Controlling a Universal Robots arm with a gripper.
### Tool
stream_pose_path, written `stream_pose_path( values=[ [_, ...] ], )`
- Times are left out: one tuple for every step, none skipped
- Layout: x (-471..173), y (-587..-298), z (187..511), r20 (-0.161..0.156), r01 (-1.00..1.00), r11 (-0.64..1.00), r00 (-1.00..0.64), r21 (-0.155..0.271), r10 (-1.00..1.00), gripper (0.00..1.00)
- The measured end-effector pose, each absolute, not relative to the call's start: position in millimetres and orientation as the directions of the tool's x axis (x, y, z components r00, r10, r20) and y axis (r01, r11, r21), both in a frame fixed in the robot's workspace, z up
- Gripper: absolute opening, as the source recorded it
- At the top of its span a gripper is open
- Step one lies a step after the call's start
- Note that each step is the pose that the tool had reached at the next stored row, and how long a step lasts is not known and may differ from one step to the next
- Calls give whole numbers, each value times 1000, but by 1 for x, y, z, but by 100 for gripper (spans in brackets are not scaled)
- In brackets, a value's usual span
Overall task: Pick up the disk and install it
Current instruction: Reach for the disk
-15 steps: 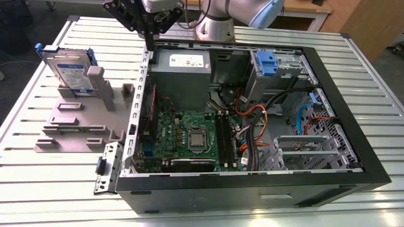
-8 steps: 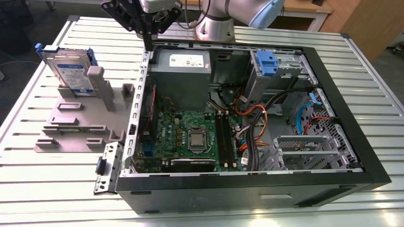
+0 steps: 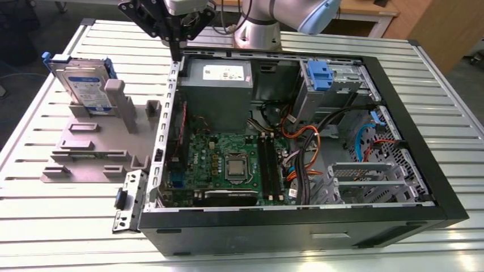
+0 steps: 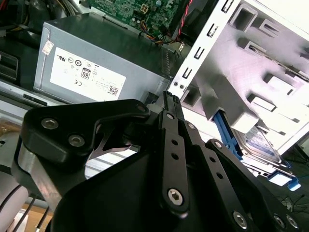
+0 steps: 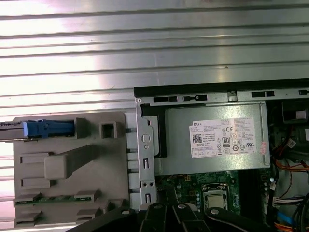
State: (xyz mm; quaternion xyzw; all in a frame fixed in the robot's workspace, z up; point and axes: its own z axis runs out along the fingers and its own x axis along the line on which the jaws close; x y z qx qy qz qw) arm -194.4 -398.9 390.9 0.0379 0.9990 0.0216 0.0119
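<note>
The disk [image 3: 83, 85], silver with a white-and-blue label and blue rail, stands upright in a slot of the grey stand [image 3: 94, 150] at the exterior view's left. In the first wrist view the disk [image 5: 48, 128] shows edge-on as a blue strip, and in the second wrist view the disk [image 4: 259, 145] sits behind the stand [image 4: 251, 72]. My gripper [image 3: 177, 55] hangs over the rear edge of the open computer case [image 3: 393, 113], beside the stand and apart from the disk. The gripper [image 4: 169, 96] is shut with nothing held; its fingertips [image 5: 166, 210] are pressed together.
Inside the case lie a grey power-supply box [image 3: 217, 79], a green motherboard [image 3: 226, 164], loose cables [image 3: 302, 136], a blue carrier in a bay [image 3: 320, 75] and a metal drive cage [image 3: 366, 181]. All rest on a ribbed metal table [image 3: 68, 226].
</note>
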Motion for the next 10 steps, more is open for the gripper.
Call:
stream_pose_path(
  values=[
    [-195,-399,391,-22,75,996,-997,44,76,11],
    [-195,-399,391,-22,75,996,-997,44,76,11],
    [-195,-399,391,-22,75,996,-997,44,76,11],
    [-196,-399,391,-22,75,996,-997,44,76,11],
    [-196,-399,391,-22,75,996,-997,44,76,11],
    [-197,-399,391,-22,75,996,-997,44,76,11],
    [-197,-399,391,-22,75,996,-997,44,76,11],
    [-197,-399,391,-22,75,996,-997,44,76,11],
    [-197,-399,391,-22,75,996,-997,44,76,11],
    [-198,-399,391,-22,75,996,-997,44,76,11]
  ],
)
